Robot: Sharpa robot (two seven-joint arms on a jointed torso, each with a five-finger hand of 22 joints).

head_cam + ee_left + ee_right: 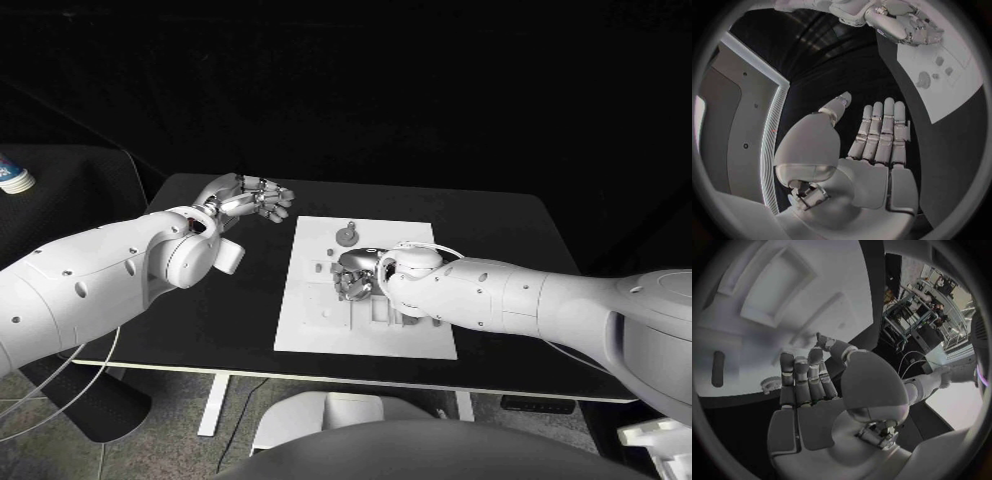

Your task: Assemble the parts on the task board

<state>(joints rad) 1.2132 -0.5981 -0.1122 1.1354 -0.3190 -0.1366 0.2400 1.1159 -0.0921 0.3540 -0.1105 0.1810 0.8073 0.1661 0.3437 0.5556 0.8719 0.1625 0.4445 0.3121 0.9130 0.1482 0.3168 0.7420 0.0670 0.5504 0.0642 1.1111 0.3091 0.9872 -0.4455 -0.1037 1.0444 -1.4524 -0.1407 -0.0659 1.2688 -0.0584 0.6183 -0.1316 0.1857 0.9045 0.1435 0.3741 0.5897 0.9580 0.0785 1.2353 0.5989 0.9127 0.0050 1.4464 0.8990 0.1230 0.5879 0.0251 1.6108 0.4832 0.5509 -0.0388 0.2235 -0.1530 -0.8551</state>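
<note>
Your right hand [355, 275] hovers low over the task board [320, 318], fingers together, its grasp indiscernible; your left hand [248, 197] waits empty, fingers apart, beside it; descending blind could nudge the part [348, 236] nearby.

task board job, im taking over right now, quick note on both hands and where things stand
Left hand: open, holds nothing, raised over the black table beside the task board, off it.
Right hand: over the middle of the board, fingers pointing down at it; whether it holds a part cannot be told.
A small grey part sits near the board's far edge.
Done: cannot be told.
Left: the assembly itself.
</note>
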